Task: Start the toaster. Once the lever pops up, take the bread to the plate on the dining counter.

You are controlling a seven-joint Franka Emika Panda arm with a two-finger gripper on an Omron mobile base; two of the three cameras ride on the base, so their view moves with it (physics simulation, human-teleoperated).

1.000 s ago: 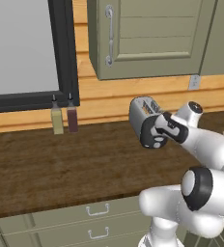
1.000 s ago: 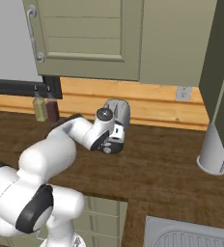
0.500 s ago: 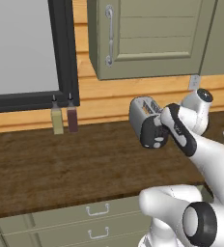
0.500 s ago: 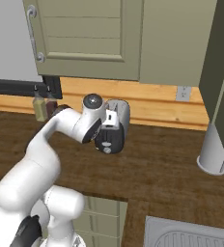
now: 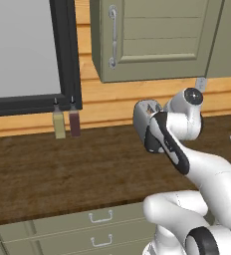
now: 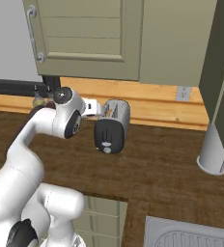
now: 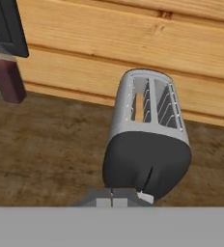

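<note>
the toaster (image 7: 147, 140) stands on a dark wood-grain counter (image 5: 62, 174), near the far wall of pale wooden planks (image 7: 133, 43). it is a small rounded silver-grey box with a black end panel facing the arm, and two slots open on top. in the hand view the left slot holds a tan slice of bread (image 7: 139, 107), seen edge-on and sunk low between the wires; the right slot shows bare wire guides. the gripper (image 7: 112, 201) is raised in front of the black end panel, at the height of the toaster's top, its jaws pressed together with nothing between them; a small pale lever (image 7: 145, 196) is at the bottom of the panel's slit. to the left along the wall stand two small bottles, one yellowish (image 5: 59, 123) and one dark red (image 5: 74, 122), under a black-framed window (image 5: 33, 50). grey-green cabinet doors (image 5: 152, 40) with a metal handle hang above the toaster. far right on the counter stands a pale grey cylinder (image 6: 214, 149), well apart from the toaster. grey-green drawers (image 5: 62, 234) run beneath the near edge.
</note>
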